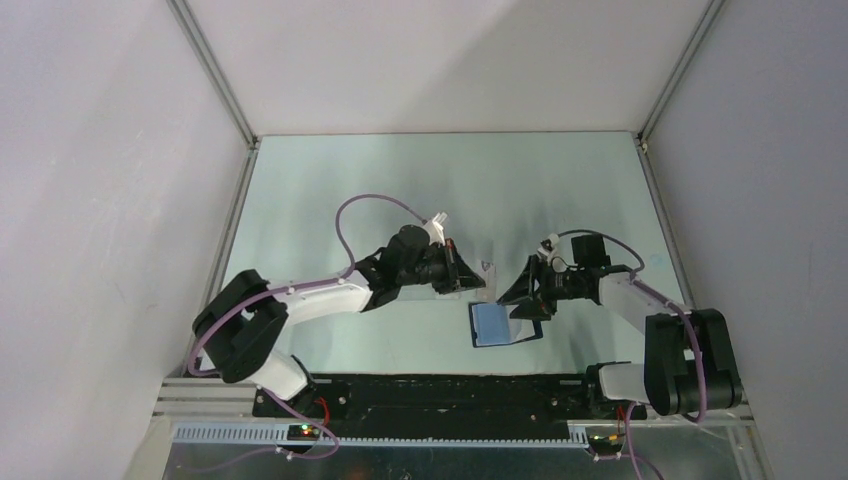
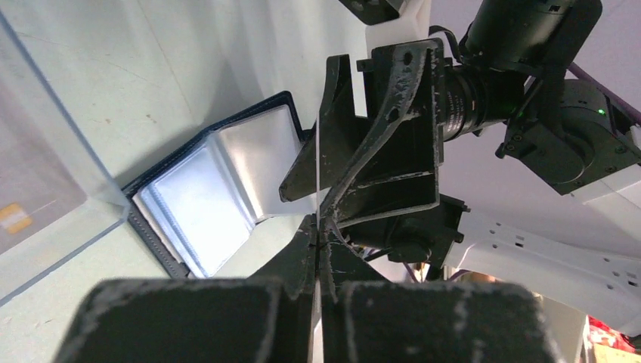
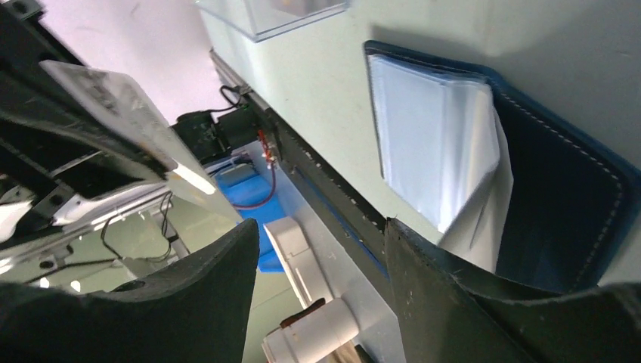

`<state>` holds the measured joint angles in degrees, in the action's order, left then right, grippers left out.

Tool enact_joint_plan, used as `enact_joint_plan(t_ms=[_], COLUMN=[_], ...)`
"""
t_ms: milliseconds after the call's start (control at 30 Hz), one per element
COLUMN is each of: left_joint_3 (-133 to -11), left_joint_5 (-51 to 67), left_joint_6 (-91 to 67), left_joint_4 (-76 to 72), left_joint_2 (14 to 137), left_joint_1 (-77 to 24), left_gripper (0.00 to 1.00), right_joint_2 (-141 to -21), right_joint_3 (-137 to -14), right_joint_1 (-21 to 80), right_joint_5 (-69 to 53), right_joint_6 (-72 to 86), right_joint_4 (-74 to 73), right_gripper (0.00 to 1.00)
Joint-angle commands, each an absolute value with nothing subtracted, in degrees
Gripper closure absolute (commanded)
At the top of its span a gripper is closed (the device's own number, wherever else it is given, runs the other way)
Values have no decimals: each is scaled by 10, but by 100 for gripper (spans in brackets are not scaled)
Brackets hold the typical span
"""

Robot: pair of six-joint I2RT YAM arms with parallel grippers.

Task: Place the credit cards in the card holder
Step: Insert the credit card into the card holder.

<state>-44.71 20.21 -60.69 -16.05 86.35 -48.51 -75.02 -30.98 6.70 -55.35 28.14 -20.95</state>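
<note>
The card holder [image 1: 497, 325] lies open on the table between the two arms, its dark navy cover [image 3: 563, 189] around pale blue inner sleeves [image 2: 196, 197]. My left gripper [image 2: 317, 227] is shut on a thin, nearly see-through credit card [image 1: 484, 276], seen edge-on in the left wrist view and held above the table just behind the holder's left part. In the right wrist view this card [image 3: 113, 94] shows at the upper left. My right gripper [image 3: 321, 249] is open with nothing between its fingers. It hangs over the holder's right side, and one finger [image 3: 469, 302] overlaps the holder's edge.
A clear plastic box [image 3: 272, 15] stands on the table beside the holder and also shows at the left of the left wrist view [image 2: 45, 189]. The two grippers face each other at close range. White walls enclose the pale green table [image 1: 400, 180].
</note>
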Motion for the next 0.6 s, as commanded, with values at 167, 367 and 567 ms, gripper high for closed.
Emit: enact_joint_plan(t_ms=[167,367,567], left_joint_3=[-449,-449,-435], left_joint_5=[243,251,263], left_joint_6=[-640,-656,-679], left_joint_4=[-247,-279,-325], left_joint_2=[907,929,933], left_joint_1=[-502,-511,-514], left_gripper=[100,100,100], right_joint_2=[-690,-700,-713], right_joint_3=[-289,-283,-283], right_joint_1=[55,51,47], right_joint_5=[-660,-659,-665], right_joint_6=[326,325,339], right_joint_4=[-97,-90,-70], right_gripper=[35,38,49])
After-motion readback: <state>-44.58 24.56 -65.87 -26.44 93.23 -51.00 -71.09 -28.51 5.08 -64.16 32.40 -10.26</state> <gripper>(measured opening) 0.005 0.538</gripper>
